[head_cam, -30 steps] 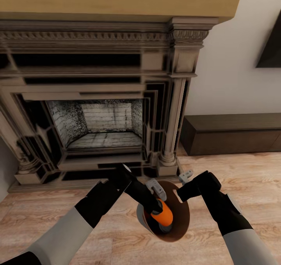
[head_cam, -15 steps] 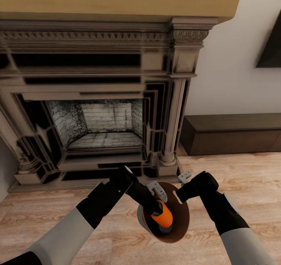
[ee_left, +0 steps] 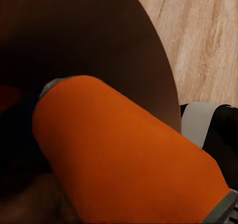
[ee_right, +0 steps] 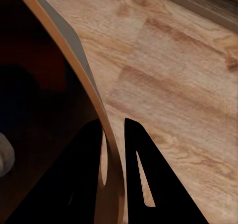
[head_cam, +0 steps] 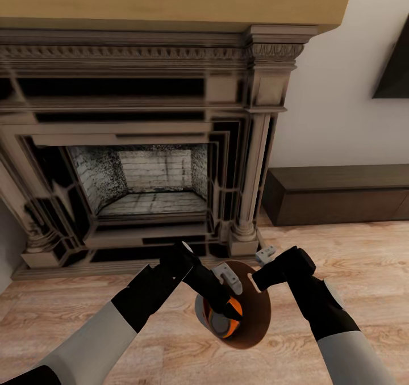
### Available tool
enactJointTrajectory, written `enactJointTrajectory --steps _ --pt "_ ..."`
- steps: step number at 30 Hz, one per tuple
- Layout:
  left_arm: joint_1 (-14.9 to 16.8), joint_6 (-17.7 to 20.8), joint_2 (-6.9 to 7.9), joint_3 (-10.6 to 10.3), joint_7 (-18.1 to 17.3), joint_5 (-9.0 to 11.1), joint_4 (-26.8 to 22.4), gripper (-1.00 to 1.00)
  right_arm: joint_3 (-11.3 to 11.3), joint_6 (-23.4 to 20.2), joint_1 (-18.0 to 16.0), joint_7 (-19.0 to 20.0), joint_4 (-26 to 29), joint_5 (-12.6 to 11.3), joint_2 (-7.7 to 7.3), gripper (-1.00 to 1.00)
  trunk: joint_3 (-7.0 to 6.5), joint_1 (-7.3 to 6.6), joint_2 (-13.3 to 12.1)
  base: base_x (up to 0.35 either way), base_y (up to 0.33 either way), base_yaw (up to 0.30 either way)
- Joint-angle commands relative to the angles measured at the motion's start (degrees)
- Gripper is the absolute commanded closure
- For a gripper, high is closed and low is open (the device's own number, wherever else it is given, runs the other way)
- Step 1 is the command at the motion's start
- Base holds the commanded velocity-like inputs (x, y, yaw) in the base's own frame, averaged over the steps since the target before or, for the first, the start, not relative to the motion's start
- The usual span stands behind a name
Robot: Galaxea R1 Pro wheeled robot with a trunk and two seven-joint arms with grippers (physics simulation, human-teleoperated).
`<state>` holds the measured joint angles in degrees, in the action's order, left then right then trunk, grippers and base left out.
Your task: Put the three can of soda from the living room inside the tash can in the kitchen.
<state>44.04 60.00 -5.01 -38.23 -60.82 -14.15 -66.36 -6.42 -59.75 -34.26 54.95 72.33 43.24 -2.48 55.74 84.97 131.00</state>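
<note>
In the head view the tash can (head_cam: 257,310), grey outside and coppery brown inside, hangs tilted above the wood floor in front of the fireplace. My right gripper (head_cam: 262,258) is shut on its far rim; in the right wrist view its dark fingers (ee_right: 144,184) straddle the thin wall (ee_right: 74,60). My left gripper (head_cam: 226,312) reaches into the bin's mouth, shut on an orange can of soda (head_cam: 230,323). In the left wrist view that can (ee_left: 124,159) lies close up against the bin's brown inside (ee_left: 99,35).
A grey stone fireplace (head_cam: 147,146) with a wood mantel stands straight ahead. A low dark wood bench (head_cam: 341,195) runs along the white wall at the right, under a television corner (head_cam: 395,72). Light plank floor (head_cam: 363,254) spreads around the bin.
My left gripper has turned the orange can in the bin's mouth, so its grey end now faces me. The bin and my right gripper have shifted slightly left and up.
</note>
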Motion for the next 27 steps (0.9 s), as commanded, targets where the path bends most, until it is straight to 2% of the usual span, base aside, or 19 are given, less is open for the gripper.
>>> enactJointTrajectory --steps 1,18,27 --pt "0.0 0.0 0.0 0.0 0.0 0.0 0.02 -1.0 0.01 -0.25 -0.02 0.16 -0.03 -0.54 0.01 1.0 -0.01 0.0 0.0 0.0 0.0 0.0" --pt "0.0 0.0 0.51 0.22 -0.23 0.59 -1.0 -1.0 0.18 -0.25 -0.02 0.16 -0.13 -0.59 -0.09 1.0 -0.01 0.0 0.0 0.0 0.0 0.0" --pt "-0.33 0.0 1.3 0.65 -1.89 1.13 -9.92 -1.0 0.28 -0.25 -0.02 0.16 -0.97 -0.67 -0.24 1.0 -0.01 0.0 0.0 0.0 0.0 0.0"
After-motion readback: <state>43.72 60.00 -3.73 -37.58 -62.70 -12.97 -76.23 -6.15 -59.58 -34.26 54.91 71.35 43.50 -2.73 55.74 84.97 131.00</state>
